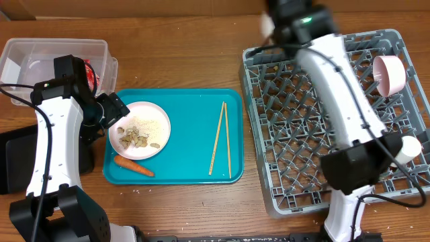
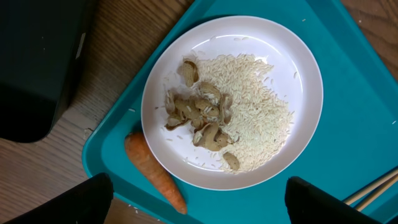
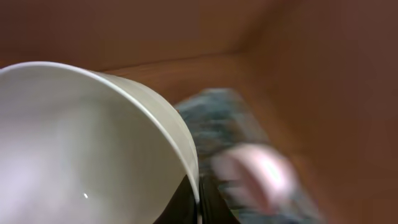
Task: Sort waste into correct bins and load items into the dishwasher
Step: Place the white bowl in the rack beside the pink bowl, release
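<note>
Overhead, the brown wooden tabletop (image 1: 188, 60) carries a teal tray (image 1: 188, 158) in the middle. At its near left corner lies the small orange carrot (image 1: 133, 165), with the white plate (image 1: 153, 115) just beyond it, close to or touching its rim. The plate holds beige food bits (image 1: 134, 138) beside a spread of white rice (image 2: 255, 112). The wooden chopsticks (image 1: 222, 138) lie side by side further right on the tray. A black tray (image 1: 13, 161) sits at the left edge, partly under the left arm. To the right is the grey dish rack (image 1: 269, 195), with a small white cup (image 1: 410, 146) at its right side and a pinkish bowl (image 1: 390, 72) standing on edge further back. At the far left stands the clear tub (image 1: 40, 50), a red wrapper (image 1: 98, 75) showing inside it. The left arm rises from the near edge and bends inward, so the left tool (image 1: 114, 107) hangs over the plate's left rim, fingers spread wide and holding nothing. The right arm reaches across the rack to its far left corner, where the blurred right tool (image 3: 194, 205) pinches the rim of a white bowl (image 3: 81, 143).
</note>
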Robot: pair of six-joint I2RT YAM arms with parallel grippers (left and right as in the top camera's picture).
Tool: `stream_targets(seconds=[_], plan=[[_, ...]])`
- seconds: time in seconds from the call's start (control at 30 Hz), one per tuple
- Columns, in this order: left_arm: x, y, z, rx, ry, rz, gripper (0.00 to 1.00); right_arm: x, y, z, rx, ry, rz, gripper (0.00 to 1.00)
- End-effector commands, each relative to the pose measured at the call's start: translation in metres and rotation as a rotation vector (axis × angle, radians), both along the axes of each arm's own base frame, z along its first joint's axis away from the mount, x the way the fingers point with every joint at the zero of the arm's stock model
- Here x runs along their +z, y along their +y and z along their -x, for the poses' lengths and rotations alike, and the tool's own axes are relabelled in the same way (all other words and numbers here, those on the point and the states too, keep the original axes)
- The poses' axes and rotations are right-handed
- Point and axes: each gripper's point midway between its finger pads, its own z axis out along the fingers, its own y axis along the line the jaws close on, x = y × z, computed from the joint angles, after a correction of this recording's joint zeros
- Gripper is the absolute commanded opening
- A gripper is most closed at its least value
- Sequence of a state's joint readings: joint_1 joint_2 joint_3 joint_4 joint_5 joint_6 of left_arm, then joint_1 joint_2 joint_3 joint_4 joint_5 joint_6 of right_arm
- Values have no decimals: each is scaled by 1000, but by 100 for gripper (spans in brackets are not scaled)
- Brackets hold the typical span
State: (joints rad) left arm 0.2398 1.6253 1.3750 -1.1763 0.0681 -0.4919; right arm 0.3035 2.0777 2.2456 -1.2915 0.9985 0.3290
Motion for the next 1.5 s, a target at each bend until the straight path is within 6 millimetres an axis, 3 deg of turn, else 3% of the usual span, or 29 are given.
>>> stream_targets(seconds=[0.0, 0.17, 0.43, 0.47, 0.57, 0.77, 1.0, 1.03, 1.1, 1.13, 1.2, 1.23, 1.3, 1.47], plan=[[8, 1, -3, 3, -33, -5, 90, 45, -65, 33, -329, -176, 395, 4], [8, 1, -3, 3, -34, -5, 90, 10, -89, 42, -371, -101, 416, 4], [8, 1, -3, 3, -36, -5, 90, -78, -85, 53, -310, 104, 398, 4], [8, 1, -4, 3, -37, -6, 90, -94, -82, 57, -296, 132, 388, 4], [8, 1, -4, 4, -39, -6, 90, -112, -67, 61, -253, 170, 371, 4], [9, 2, -6, 4, -47, -8, 90, -134, -23, 60, -150, 202, 275, 4], [9, 2, -6, 3, -49, -9, 91, -158, 10, 68, -75, 275, 171, 4], [9, 2, -7, 4, -51, -9, 91, -160, 14, 70, -65, 283, 159, 7], [9, 2, -8, 4, -54, -10, 91, -165, 22, 71, -50, 295, 134, 25], [9, 2, -8, 3, -56, -11, 91, -167, 27, 73, -38, 303, 121, 58], [9, 2, -9, 4, -58, -11, 91, -166, 32, 75, -24, 316, 131, 92], [9, 2, -9, 4, -61, -12, 91, -165, 33, 76, -20, 320, 139, 99], [10, 3, -10, 4, -65, -13, 91, -162, 34, 76, -17, 322, 143, 100], [10, 3, -12, 3, -70, -14, 92, -123, 31, 65, -37, 217, 88, 100]])
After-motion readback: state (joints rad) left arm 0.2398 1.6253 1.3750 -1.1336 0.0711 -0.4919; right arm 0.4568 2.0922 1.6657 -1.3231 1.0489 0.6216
